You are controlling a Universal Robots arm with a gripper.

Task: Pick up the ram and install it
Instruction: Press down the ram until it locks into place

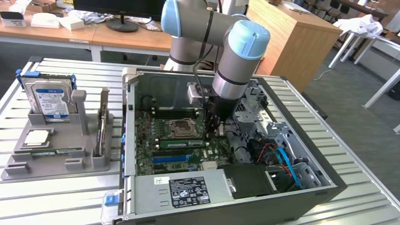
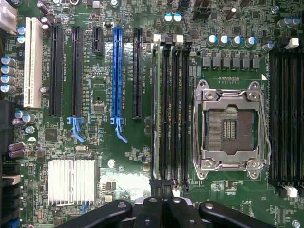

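Observation:
The ram (image 1: 181,143), a green strip with a pale label, stands on edge in a memory slot of the motherboard, just beside the empty processor socket (image 1: 181,126). The wrist view looks down on its thin top edge (image 2: 155,114), in the outermost of the black slots next to the socket (image 2: 231,126). My gripper (image 1: 214,132) reaches down into the open computer case, shut, with its fingertips (image 2: 161,190) at one end of the ram. Whether they touch the strip I cannot tell.
A grey holder tray (image 1: 87,164) on the exterior view's left carries a silver hard drive (image 1: 50,101), a square processor chip (image 1: 36,137) and upright cards. Case walls (image 1: 128,140), a drive cage, cables and the power supply (image 1: 187,190) crowd around the arm.

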